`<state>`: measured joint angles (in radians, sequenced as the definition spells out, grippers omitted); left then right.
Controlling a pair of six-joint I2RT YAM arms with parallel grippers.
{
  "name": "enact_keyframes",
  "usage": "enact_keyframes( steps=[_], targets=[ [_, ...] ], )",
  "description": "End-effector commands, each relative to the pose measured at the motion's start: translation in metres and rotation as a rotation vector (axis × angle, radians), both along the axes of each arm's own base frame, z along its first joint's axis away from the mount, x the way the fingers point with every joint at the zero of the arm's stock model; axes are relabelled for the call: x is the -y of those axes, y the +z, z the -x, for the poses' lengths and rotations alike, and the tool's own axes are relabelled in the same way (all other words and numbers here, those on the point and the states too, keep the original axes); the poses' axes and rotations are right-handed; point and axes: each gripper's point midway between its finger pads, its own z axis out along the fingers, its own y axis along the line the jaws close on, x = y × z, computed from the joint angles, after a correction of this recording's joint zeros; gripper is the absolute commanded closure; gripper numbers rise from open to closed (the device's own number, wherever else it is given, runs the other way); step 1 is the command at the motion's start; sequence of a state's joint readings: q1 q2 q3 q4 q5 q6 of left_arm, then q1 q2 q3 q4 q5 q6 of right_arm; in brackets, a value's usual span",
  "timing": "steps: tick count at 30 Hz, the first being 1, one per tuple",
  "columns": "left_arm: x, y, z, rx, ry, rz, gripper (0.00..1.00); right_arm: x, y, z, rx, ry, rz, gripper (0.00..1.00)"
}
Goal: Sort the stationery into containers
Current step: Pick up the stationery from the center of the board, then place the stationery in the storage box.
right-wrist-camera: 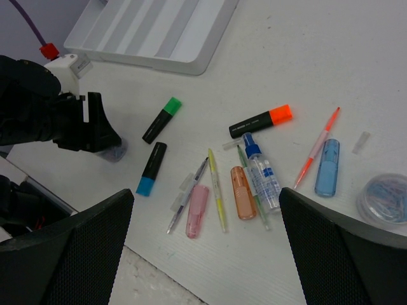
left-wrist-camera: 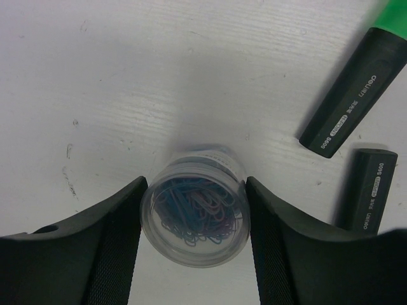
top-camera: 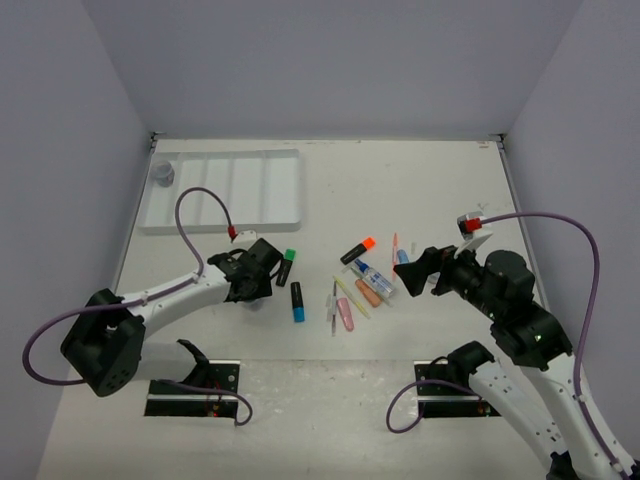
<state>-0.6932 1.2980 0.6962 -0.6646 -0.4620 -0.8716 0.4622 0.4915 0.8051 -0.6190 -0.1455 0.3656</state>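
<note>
My left gripper (left-wrist-camera: 195, 184) has both fingers against the sides of a round clear pot (left-wrist-camera: 195, 213) of paper clips standing on the table; the right wrist view shows this pot (right-wrist-camera: 114, 151) under the jaws. Beside it lie the green-capped highlighter (left-wrist-camera: 356, 95) and the blue-capped highlighter (right-wrist-camera: 151, 168). My right gripper (right-wrist-camera: 205, 197) hangs open above the cluster: pink eraser (right-wrist-camera: 197, 211), orange eraser (right-wrist-camera: 241, 192), glue bottle (right-wrist-camera: 262, 175), orange-capped highlighter (right-wrist-camera: 261, 121), blue eraser (right-wrist-camera: 327, 167) and thin pens. The white tray (top-camera: 298, 190) sits at the far left with one pot (top-camera: 165, 173) in its leftmost compartment.
Another pot of paper clips (right-wrist-camera: 383, 198) stands at the right of the cluster, below my right gripper (top-camera: 412, 275). The table's near edge (right-wrist-camera: 146, 279) runs just below the pens. Grey walls enclose the table on three sides.
</note>
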Motion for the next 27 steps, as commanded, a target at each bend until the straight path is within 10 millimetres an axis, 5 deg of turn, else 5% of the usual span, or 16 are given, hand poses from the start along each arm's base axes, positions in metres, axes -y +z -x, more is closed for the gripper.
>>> enact_keyframes(
  steps=[1, 7, 12, 18, 21, 27],
  targets=[
    [-0.002, 0.046, -0.040, 0.138, 0.058, 0.003, 1.00, -0.005, 0.008, -0.001, 0.036, 0.028, -0.010, 0.01],
    [-0.056, 0.122, -0.143, 0.320, 0.299, 0.118, 1.00, -0.008, 0.016, 0.003, 0.065, 0.053, -0.035, 0.01],
    [-0.188, 0.195, -0.210, 0.562, 0.652, 0.191, 1.00, -0.014, 0.014, 0.007, 0.059, 0.093, -0.043, 0.01],
    [-0.275, 0.173, -0.277, 0.462, 0.738, 0.127, 1.00, -0.016, 0.011, 0.007, 0.051, 0.103, -0.047, 0.01],
    [-0.288, 0.137, -0.303, 0.367, 0.727, 0.088, 1.00, -0.017, 0.010, 0.007, 0.046, 0.109, -0.044, 0.01],
    [-0.305, 0.114, -0.323, 0.353, 0.721, 0.063, 1.00, -0.020, 0.001, 0.006, 0.007, 0.122, -0.030, 0.01]
  ],
)
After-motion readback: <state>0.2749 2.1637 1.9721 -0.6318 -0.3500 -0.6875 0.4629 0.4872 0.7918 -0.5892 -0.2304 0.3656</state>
